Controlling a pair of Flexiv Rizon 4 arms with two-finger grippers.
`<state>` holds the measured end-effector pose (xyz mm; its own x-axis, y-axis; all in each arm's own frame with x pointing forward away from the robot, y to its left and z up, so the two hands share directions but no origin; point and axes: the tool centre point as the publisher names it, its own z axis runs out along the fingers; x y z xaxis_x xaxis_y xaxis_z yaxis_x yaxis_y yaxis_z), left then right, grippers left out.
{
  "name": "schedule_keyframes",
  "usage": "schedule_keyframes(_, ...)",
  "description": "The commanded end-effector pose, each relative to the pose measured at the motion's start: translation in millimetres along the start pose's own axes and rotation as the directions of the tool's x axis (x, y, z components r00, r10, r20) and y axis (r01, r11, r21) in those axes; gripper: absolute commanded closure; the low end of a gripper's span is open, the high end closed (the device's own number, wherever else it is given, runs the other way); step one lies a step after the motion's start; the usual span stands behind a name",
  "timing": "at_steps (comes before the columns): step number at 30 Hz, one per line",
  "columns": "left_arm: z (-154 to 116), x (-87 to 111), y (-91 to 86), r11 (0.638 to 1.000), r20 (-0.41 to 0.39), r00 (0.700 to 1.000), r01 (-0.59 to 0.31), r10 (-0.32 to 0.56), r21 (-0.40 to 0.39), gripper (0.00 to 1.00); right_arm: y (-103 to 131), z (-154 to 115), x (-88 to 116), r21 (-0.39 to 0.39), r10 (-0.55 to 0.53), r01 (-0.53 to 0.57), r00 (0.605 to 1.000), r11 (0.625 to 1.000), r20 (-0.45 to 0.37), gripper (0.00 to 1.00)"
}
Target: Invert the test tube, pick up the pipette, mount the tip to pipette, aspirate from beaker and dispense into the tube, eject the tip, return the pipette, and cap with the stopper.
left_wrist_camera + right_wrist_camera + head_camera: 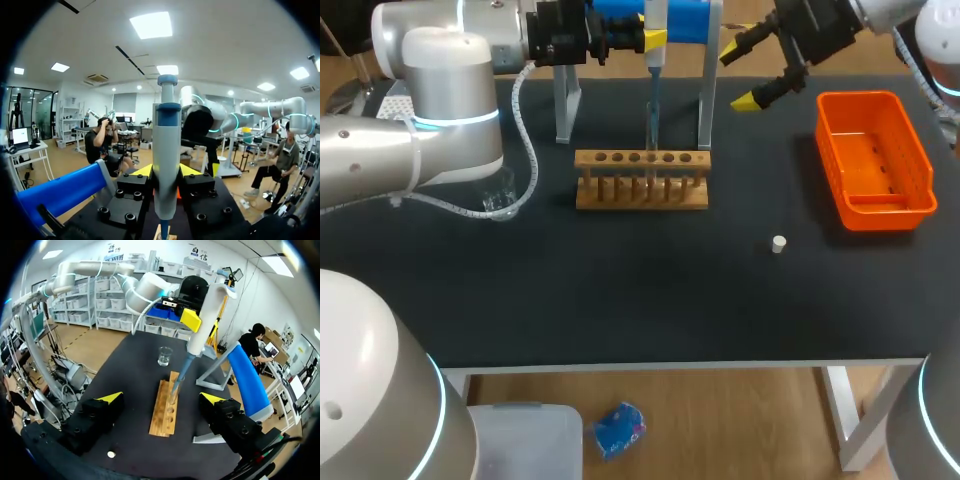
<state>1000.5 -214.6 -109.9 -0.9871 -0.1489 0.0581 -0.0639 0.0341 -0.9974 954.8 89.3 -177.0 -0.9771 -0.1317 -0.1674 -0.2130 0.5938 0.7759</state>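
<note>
My left gripper (638, 42) is shut on the grey-and-blue pipette (655, 30), holding it upright over the wooden rack (642, 192). In the left wrist view the pipette (166, 150) stands between the yellow tips of that gripper (166, 172). Its tip (181, 372) points down into the clear test tube (174, 391) standing in the rack (165, 415). The beaker (165, 356) stands to the left of the rack. A small white stopper (778, 243) lies on the mat. My right gripper (740, 78) hangs open at the back right, holding nothing, with the rack ahead of it (162, 398).
An orange bin (873, 160) sits at the right. The pipette stand, with its blue top bar (680, 20) and grey legs (563, 105), stands just behind the rack. My left arm partly hides the beaker (498, 198). The dark mat's front half is bare.
</note>
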Motion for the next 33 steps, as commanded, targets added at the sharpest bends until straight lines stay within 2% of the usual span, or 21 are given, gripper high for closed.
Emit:
schedule_keyframes(1,0.1,0.6,-0.9,1.0,0.002,1.0,0.0,0.0,-0.002,1.0,-14.4,12.8,6.6,-0.024,0.004,-0.004,0.999,1.0,0.035,0.0)
schedule_keyframes(9,0.1,0.6,-0.9,1.0,0.002,1.0,0.0,0.0,-0.002,1.0,-35.7,30.7,4.8,-0.049,0.039,-0.037,0.999,0.998,0.035,0.0)
schedule_keyframes(20,0.1,0.6,-0.9,1.0,0.002,1.0,0.0,0.0,-0.002,1.0,-56.8,53.6,1.6,-0.033,0.077,-0.076,0.997,0.997,0.018,0.0)
schedule_keyframes(33,0.1,0.6,-0.9,1.0,0.002,1.0,0.0,0.0,-0.002,1.0,-56.8,53.6,1.6,-0.033,0.077,-0.076,0.997,0.997,0.018,0.0)
